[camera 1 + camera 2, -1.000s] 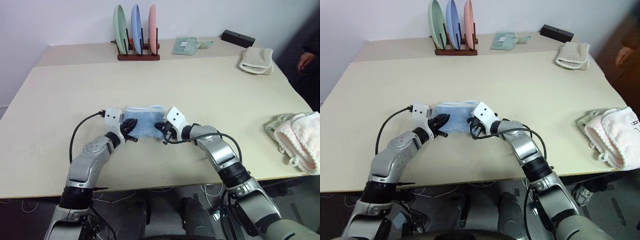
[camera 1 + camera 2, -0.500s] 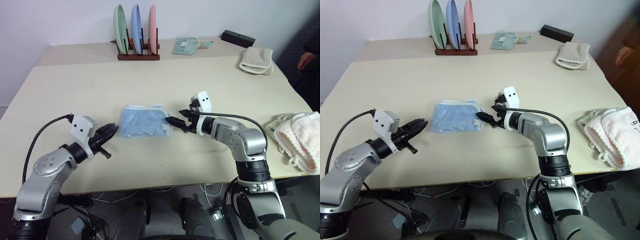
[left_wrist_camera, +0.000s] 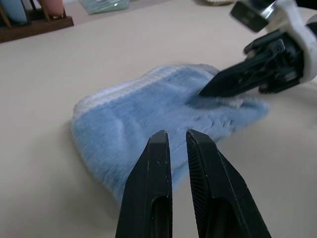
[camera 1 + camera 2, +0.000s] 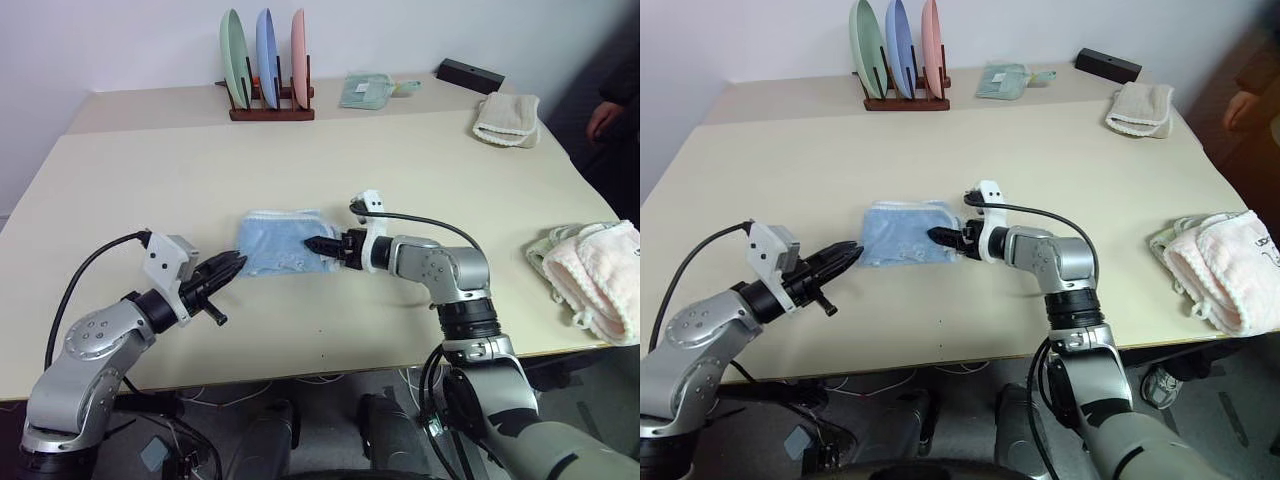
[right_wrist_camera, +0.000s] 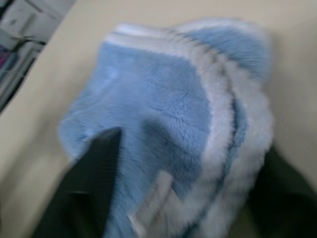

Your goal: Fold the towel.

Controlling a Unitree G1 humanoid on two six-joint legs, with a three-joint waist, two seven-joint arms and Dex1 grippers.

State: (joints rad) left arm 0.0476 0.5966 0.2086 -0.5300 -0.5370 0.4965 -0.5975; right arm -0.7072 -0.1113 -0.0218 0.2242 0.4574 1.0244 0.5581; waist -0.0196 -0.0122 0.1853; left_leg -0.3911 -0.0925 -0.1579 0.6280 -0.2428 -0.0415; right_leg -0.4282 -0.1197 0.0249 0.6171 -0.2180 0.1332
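Light blue terry — the towel lies folded near the middle of the table. Right gripper reaches over the towel's right edge, fingers apart with cloth between them; a grip cannot be confirmed. Left gripper hovers just beside the left edge — fingers nearly closed, empty.

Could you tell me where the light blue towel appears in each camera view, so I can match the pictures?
Left eye view: the light blue towel lies mid-table, between the two grippers.
Right eye view: centre-left on the table.
Left wrist view: spread across the middle, beyond the left gripper.
Right wrist view: close up, covering most of the picture.
Shared landmark: the right gripper, its tip on the towel's right end, also seen in the left wrist view.
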